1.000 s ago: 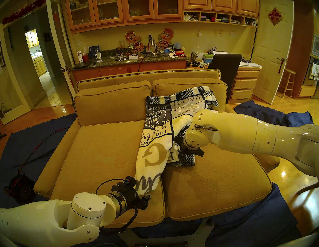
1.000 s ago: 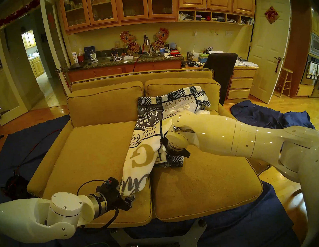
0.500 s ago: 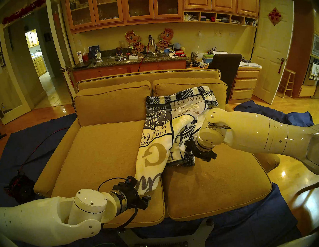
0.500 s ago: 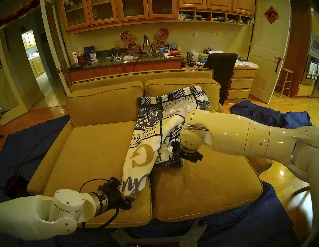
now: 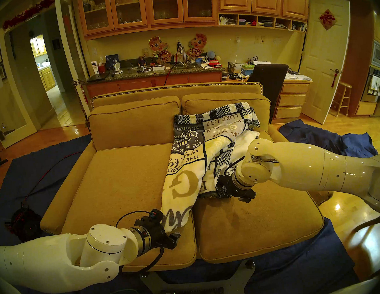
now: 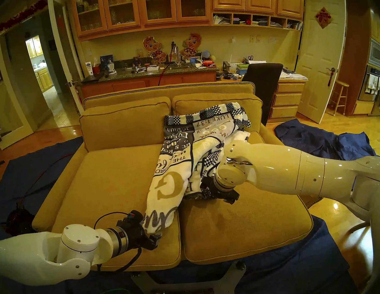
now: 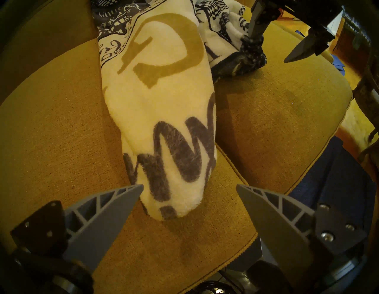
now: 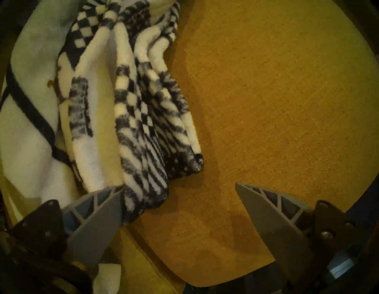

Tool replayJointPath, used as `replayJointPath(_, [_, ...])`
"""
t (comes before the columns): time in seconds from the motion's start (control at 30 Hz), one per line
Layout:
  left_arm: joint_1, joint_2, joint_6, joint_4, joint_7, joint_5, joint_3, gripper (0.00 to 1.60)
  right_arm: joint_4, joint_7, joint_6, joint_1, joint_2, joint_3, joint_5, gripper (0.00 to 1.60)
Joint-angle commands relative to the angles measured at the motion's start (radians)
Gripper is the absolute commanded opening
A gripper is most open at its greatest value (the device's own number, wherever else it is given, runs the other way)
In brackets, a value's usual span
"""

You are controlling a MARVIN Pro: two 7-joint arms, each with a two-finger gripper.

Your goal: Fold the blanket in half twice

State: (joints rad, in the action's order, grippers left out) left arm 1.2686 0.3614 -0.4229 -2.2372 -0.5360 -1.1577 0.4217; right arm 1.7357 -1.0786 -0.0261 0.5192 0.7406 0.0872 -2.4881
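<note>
Currently the blanket [image 5: 187,180], cream with navy lettering and checkered edge, lies crumpled on the sofa [image 5: 123,183], mostly right cushion. Left gripper [image 7: 189,197] open at its near tip; right gripper [image 8: 179,202] open, one finger touching the checkered edge. Near-right cushion bare.

I see the plush cream fleece blanket with navy lettering [image 5: 193,166] lying bunched on the mustard fabric sofa [image 5: 123,181], from its right back cushion forward across the seat seam. My left gripper [image 7: 189,202] sits at the sofa's front, my right gripper [image 8: 179,200] over its right seat.
</note>
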Motion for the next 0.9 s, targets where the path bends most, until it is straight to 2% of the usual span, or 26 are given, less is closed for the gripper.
replayJointPath(0.0, [-0.010,0.015,-0.009,0.005,0.004,-0.002,0.004,1.60,0.059,0.002,-0.027,-0.049,-0.062,0.035,0.034,1.60])
replayJointPath(0.23, [-0.020,0.029,-0.031,0.018,0.013,-0.007,0.008,1.60,0.100,0.012,-0.010,-0.054,-0.082,0.049,0.021,1.60])
replayJointPath(0.53, [-0.015,0.027,-0.034,0.021,0.015,-0.013,0.014,1.60,0.135,0.002,-0.007,-0.058,-0.055,0.039,0.031,1.60])
replayJointPath(0.77, [-0.006,0.014,-0.025,0.008,0.004,-0.018,0.015,1.60,0.138,-0.007,-0.016,-0.056,-0.027,0.011,0.090,1.60])
replayJointPath(0.87, [-0.005,0.012,-0.023,0.006,0.002,-0.017,0.014,1.60,0.142,-0.012,-0.036,-0.052,-0.016,-0.012,0.144,1.60])
